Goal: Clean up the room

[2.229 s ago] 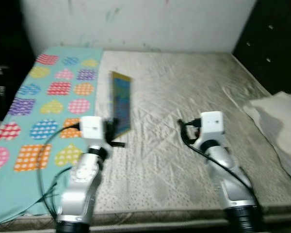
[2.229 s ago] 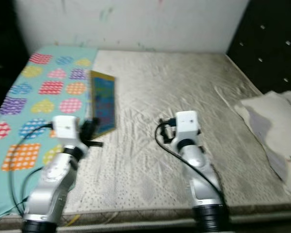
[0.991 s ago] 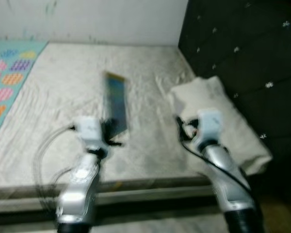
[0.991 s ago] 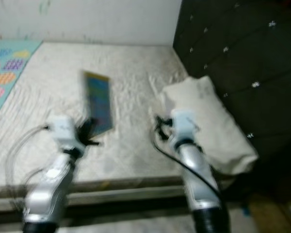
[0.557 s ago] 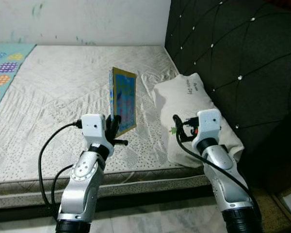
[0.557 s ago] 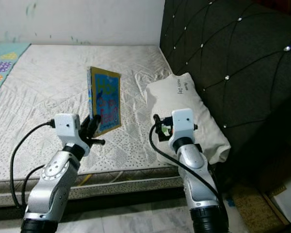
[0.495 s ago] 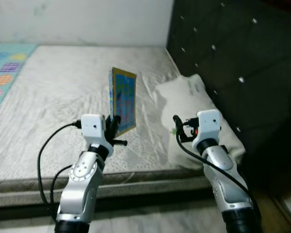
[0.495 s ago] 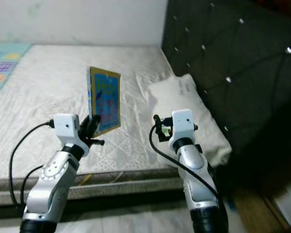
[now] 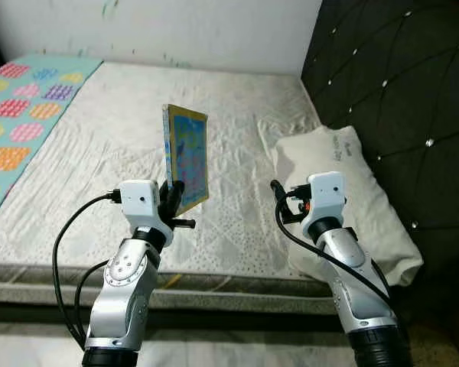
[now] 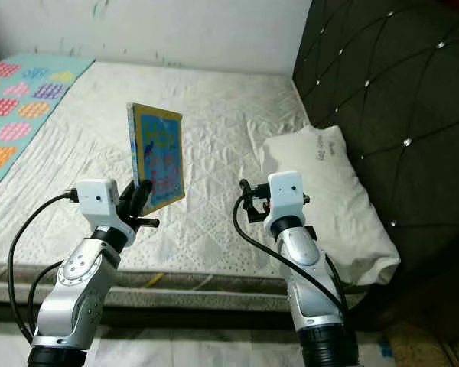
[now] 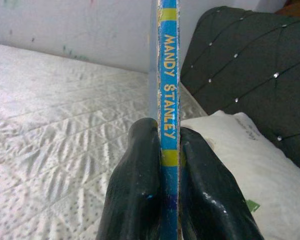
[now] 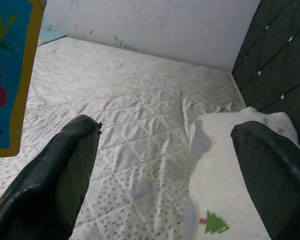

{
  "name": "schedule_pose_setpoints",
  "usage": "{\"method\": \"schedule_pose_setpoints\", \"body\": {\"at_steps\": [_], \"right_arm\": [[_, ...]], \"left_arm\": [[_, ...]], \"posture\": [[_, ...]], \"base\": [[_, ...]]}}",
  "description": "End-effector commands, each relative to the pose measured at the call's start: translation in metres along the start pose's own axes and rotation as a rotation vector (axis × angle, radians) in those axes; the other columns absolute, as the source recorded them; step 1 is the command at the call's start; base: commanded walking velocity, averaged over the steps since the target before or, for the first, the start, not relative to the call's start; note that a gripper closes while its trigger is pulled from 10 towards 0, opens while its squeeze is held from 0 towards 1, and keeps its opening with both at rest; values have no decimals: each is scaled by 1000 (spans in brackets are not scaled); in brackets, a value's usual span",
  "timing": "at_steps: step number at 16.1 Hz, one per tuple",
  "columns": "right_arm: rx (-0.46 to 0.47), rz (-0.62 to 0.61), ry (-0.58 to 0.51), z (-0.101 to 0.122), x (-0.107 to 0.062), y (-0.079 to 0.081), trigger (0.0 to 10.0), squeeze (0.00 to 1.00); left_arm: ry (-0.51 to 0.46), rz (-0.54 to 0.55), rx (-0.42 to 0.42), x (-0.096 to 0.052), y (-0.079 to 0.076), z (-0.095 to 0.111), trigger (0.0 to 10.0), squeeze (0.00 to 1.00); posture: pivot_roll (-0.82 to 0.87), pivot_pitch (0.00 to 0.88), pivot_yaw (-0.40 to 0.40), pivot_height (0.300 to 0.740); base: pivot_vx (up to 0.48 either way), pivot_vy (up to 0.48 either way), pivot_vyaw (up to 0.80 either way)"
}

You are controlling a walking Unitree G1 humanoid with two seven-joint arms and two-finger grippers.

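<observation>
The left claw (image 9: 174, 200) pinches the lower edge of a thin children's book (image 9: 187, 158), its two black fingers (image 11: 135, 190) pressed against either cover so that the blue spine with yellow lettering stands between them in the left wrist view. The book is held upright above the near edge of the bed (image 9: 115, 145), its blue cover with a yellow border turned toward the robot's right. The right claw (image 12: 165, 165) is spread wide and holds nothing; it hovers over the near edge of the mattress, just beside a white pillow (image 9: 344, 191) that lies against the dark tufted headboard (image 9: 398, 84) on the robot's right. A small green tree print marks the pillow's near corner in the right wrist view. The mattress is bare, quilted and off-white, and a turquoise sheet (image 9: 27, 107) with coloured heart and square patches covers its far left part. A pale wall (image 9: 161, 30) runs behind the bed.
</observation>
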State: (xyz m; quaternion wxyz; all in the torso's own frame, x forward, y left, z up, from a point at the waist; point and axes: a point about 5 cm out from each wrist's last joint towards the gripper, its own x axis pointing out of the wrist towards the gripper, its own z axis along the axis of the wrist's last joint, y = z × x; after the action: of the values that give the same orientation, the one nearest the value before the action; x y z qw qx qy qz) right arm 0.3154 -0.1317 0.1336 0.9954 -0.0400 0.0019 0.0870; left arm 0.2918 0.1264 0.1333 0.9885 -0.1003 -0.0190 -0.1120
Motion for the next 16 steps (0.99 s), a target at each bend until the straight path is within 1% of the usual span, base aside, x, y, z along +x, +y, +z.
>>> {"method": "schedule_pose_setpoints", "body": {"at_steps": [1,4,7,9,11,12,14,16], "right_arm": [[-14,-8,-8,2,1,-2,10000,0],[-31,-18,-14,3,3,-4,10000,0],[-71,1,-30,3,3,-2,10000,0],[-72,-6,-30,3,4,-5,10000,0],[-101,-13,-34,3,4,-8,10000,0],[-101,-19,-32,2,5,-10,10000,0],[-106,-21,-35,2,5,-11,10000,0],[-106,-20,-34,1,5,-10,10000,0]], "left_arm": [[-61,-35,6,2,-6,12,10000,0],[-62,-37,12,3,-6,12,10000,0],[-70,-34,6,4,-7,13,10000,0],[-62,-25,3,4,-7,12,10000,0],[-54,-13,2,4,-6,11,10000,0],[-72,-58,-21,2,-8,13,10000,0],[-69,-39,-4,2,-7,13,10000,0],[-65,-30,-6,2,-6,12,10000,0]], "posture": [[9,15,-62,740],[10,8,-61,740],[13,3,-63,740],[12,3,-63,740],[12,3,-64,740],[13,5,-65,740],[13,5,-65,740],[14,11,-66,740]], "base": [[289,0,0],[305,0,0],[321,0,0],[268,0,0],[0,0,0],[0,0,0],[337,0,0],[302,0,0]]}}
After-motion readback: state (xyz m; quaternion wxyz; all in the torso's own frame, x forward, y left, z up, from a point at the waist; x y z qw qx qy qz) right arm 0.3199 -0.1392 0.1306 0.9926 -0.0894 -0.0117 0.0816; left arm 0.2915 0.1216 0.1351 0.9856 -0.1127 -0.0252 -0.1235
